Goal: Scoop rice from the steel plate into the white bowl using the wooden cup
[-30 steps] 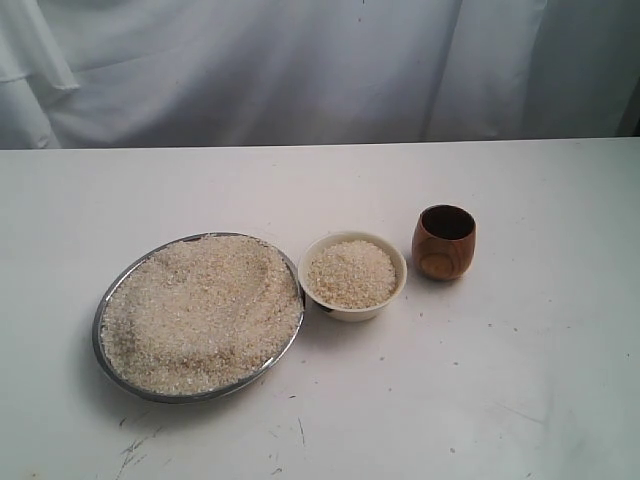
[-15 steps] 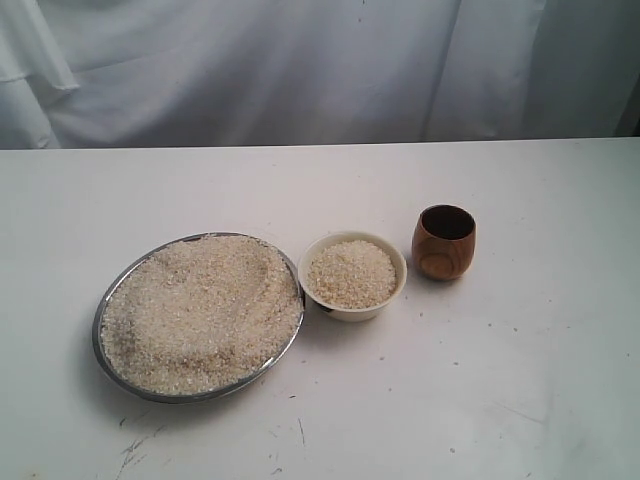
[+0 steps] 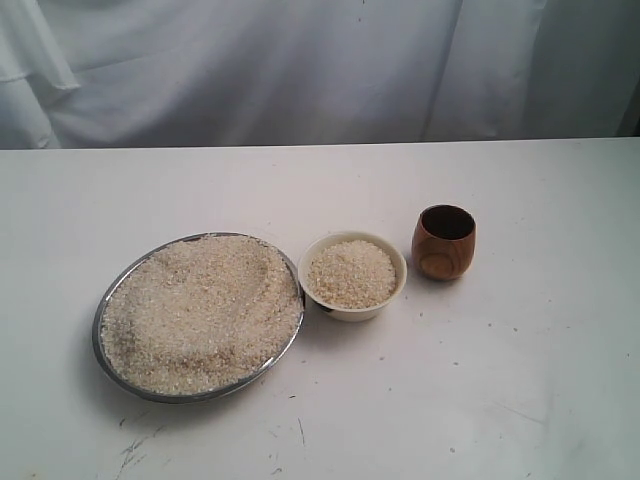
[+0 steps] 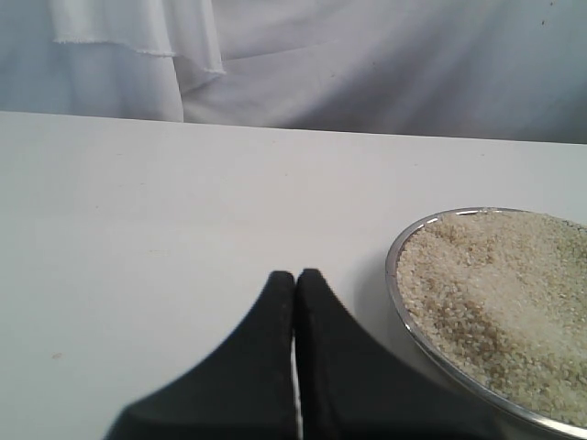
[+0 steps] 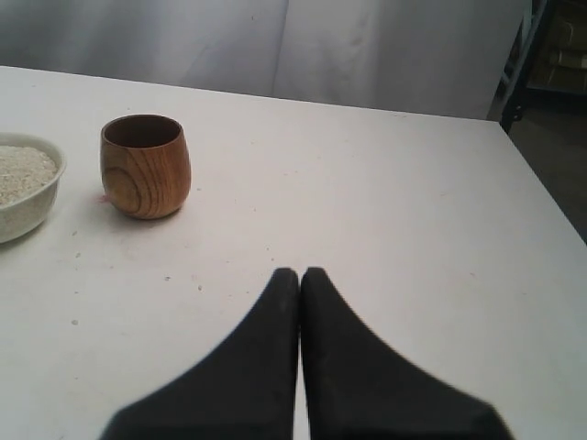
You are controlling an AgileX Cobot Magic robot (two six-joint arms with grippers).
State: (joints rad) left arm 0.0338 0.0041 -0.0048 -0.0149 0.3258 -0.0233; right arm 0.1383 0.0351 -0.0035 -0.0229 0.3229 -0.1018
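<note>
The steel plate [image 3: 124,277] lies left of centre, heaped with rice [image 3: 200,310]. Right of it stands the white bowl [image 3: 352,305], filled with rice [image 3: 351,272]. The wooden cup [image 3: 444,242] stands upright and empty to the bowl's right. Neither arm shows in the exterior view. My left gripper [image 4: 295,274] is shut and holds nothing, hovering over bare table beside the plate's rim [image 4: 394,284]. My right gripper [image 5: 300,272] is shut and empty too, set back from the wooden cup [image 5: 145,167], with the bowl [image 5: 27,206] at that view's edge.
A white table [image 3: 540,380] carries everything, with small dark specks and scuffs near its front. White cloth [image 3: 300,70] hangs behind the far edge. In the right wrist view the table's side edge [image 5: 541,197] drops to a dark floor with a metal frame [image 5: 518,73] beyond.
</note>
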